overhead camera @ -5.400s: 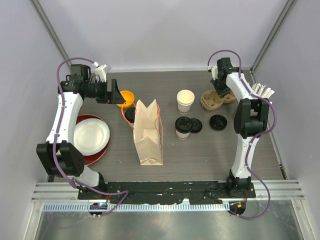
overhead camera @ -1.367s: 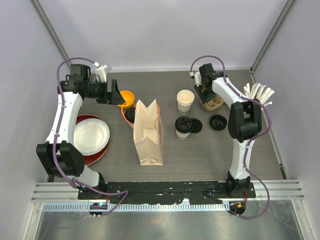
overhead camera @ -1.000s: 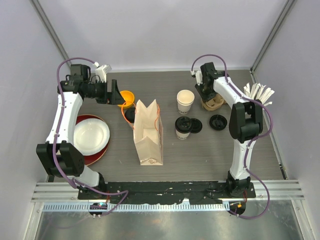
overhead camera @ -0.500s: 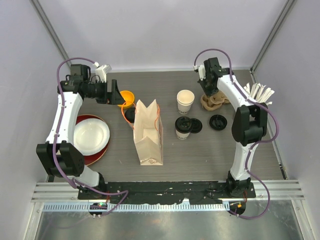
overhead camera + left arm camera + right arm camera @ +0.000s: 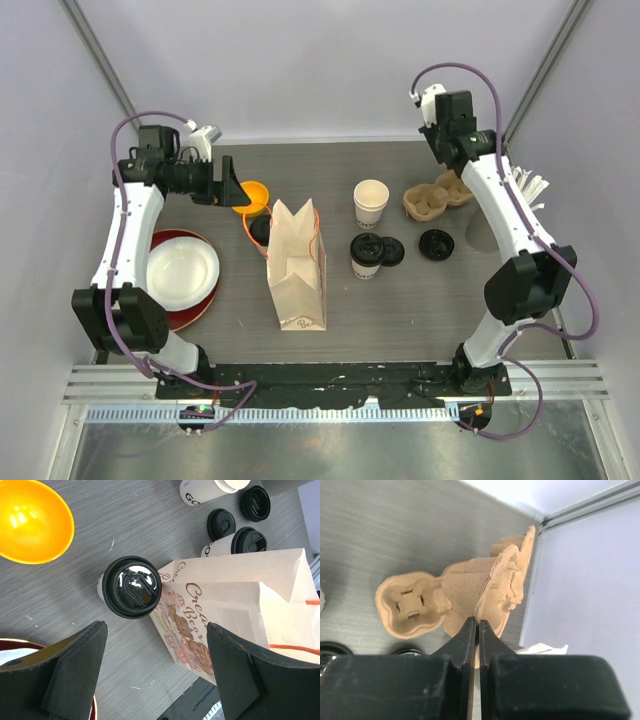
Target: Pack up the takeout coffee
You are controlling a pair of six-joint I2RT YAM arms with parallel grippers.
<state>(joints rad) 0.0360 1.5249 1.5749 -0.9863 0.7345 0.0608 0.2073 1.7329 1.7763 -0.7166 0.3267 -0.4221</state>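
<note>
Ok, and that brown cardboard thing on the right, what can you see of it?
It is a tan cup carrier of moulded pulp, rough and matt, with rounded wells; those that show are empty. It is at the far right of the table. The right pincer is shut on a thin edge of it.

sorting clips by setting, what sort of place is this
Probably a robot lab cell staged as a takeout counter: plain pale walls around a dark grey wood-grain table, two white robot arms mounted at its edge, and a printed brown paper bag, black-lidded white paper cups and tan moulded-pulp cup carrier.
</note>
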